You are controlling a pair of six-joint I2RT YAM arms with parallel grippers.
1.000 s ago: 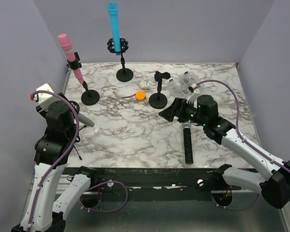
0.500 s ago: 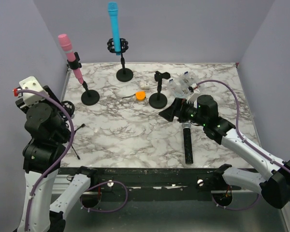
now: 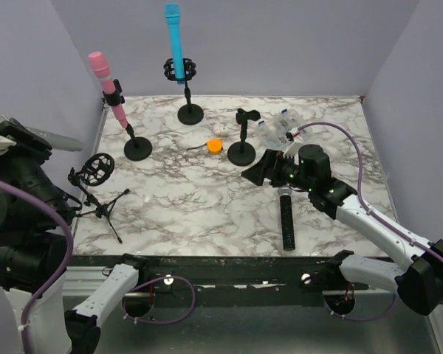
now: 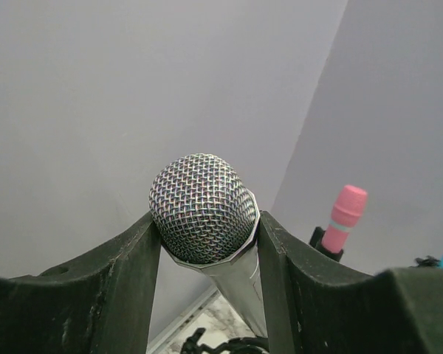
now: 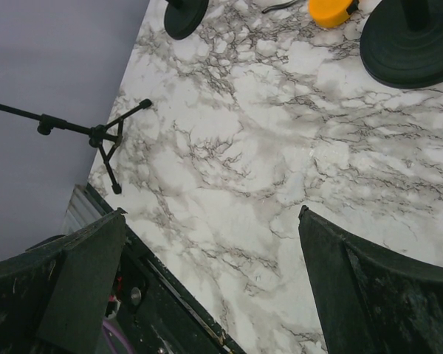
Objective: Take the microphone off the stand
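My left gripper (image 4: 207,243) is shut on a silver microphone (image 4: 201,208), its mesh head wedged between the two fingers. In the top view that microphone (image 3: 57,139) is held high at the far left, clear of its stand. The stand is a small black tripod (image 3: 102,212) with a round shock mount (image 3: 97,169), and it holds nothing. It also shows in the right wrist view as the tripod (image 5: 96,135). My right gripper (image 3: 260,172) hovers open over the middle of the marble table, nothing between its fingers (image 5: 81,295).
A black microphone (image 3: 286,221) lies on the table near the right arm. A pink microphone (image 3: 112,99) and a blue microphone (image 3: 176,40) stand in round-base stands at the back. An empty stand (image 3: 242,136), an orange object (image 3: 215,145) and a clear plastic part (image 3: 280,127) sit nearby.
My left arm has risen and swung back to the left with the silver microphone, lifting it away from the tripod's shock mount. The right arm has stayed put.
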